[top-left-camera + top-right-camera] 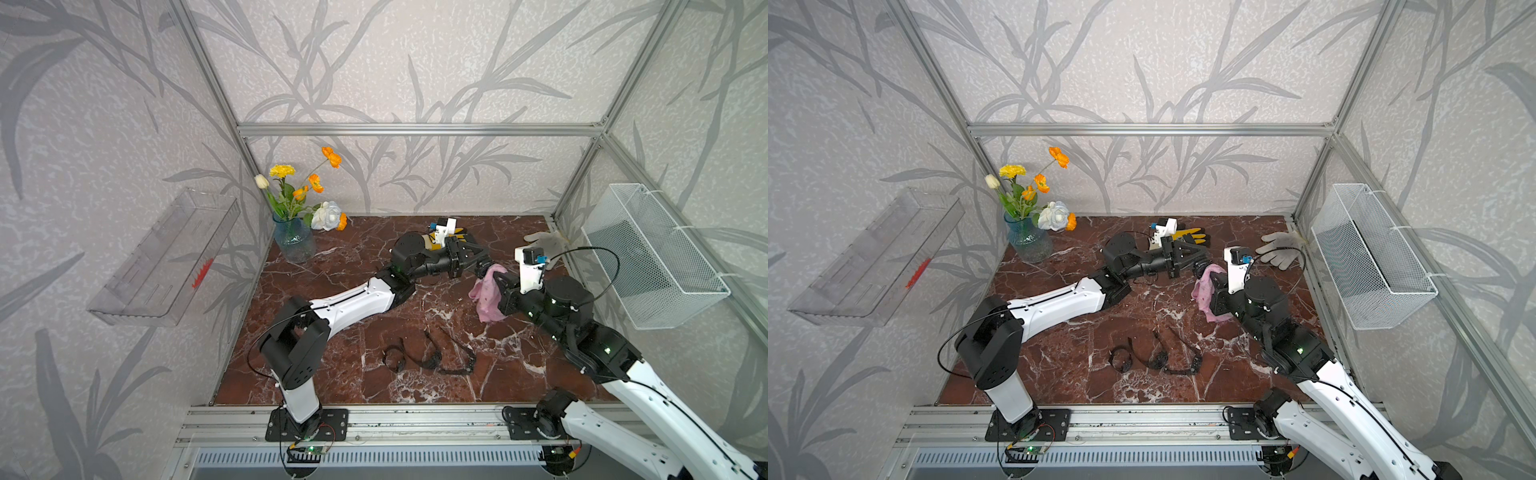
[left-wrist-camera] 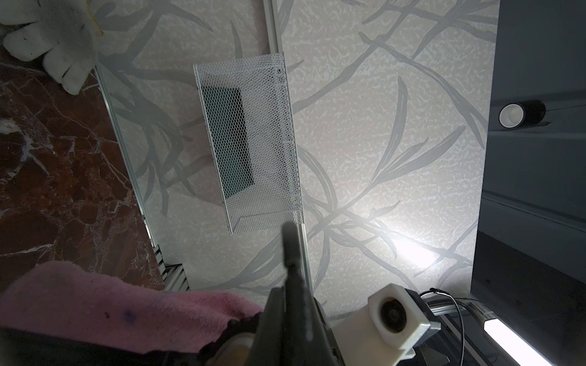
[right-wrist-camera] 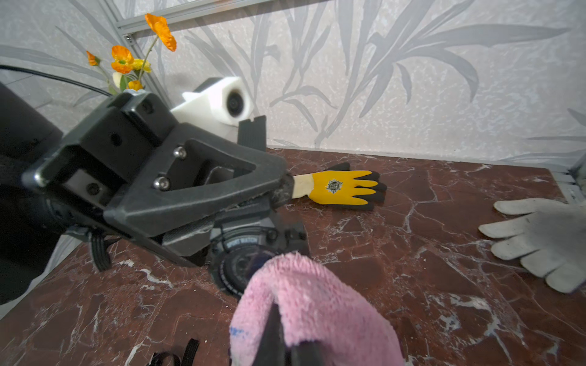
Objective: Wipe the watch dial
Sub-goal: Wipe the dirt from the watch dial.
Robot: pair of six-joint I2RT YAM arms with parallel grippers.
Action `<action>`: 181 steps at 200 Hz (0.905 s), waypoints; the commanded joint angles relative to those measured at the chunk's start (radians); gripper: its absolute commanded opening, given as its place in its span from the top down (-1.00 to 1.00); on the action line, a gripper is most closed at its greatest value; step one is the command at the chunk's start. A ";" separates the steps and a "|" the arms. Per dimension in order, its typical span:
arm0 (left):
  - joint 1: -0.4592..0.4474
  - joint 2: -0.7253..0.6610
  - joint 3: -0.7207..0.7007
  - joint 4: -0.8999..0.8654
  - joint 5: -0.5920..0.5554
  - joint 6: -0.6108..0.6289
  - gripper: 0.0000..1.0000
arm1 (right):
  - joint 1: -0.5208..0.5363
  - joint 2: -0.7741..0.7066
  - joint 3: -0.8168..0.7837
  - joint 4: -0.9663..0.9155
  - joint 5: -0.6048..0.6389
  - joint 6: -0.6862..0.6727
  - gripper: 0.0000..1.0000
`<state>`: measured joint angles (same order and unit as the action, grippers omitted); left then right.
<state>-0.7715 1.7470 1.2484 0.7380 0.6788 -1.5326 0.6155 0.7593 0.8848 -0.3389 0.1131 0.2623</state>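
Observation:
A black sport watch (image 3: 253, 236) hangs well above the marble table, my left gripper (image 3: 279, 193) shut on it. One strap end (image 3: 252, 133) sticks up behind the jaws. The round dial (image 3: 230, 269) faces my right gripper (image 3: 285, 343), which is shut on a pink fluffy cloth (image 3: 314, 301). The cloth's folded end lies against the dial and covers part of it. In both top views the two grippers meet at the back right of the table, the left gripper (image 1: 482, 261) just beyond the cloth (image 1: 487, 295). The left wrist view shows the cloth (image 2: 111, 304) beside the shut fingers (image 2: 293, 279).
A yellow and black glove (image 3: 342, 188) lies behind the watch, and a grey glove (image 3: 539, 240) lies by the right wall. Loose black watches and straps (image 1: 432, 359) lie near the table's front. A vase of flowers (image 1: 293, 239) stands at the back left. A white mesh basket (image 1: 652, 257) hangs on the right wall.

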 commanded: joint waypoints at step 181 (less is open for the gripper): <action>-0.018 -0.007 -0.029 0.078 0.063 -0.028 1.00 | -0.001 0.075 0.014 0.110 -0.268 -0.046 1.00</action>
<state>-0.7635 1.7500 1.2274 0.7494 0.6781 -1.5459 0.6083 0.8322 0.9062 -0.3328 -0.0395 0.2359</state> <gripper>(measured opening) 0.077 0.053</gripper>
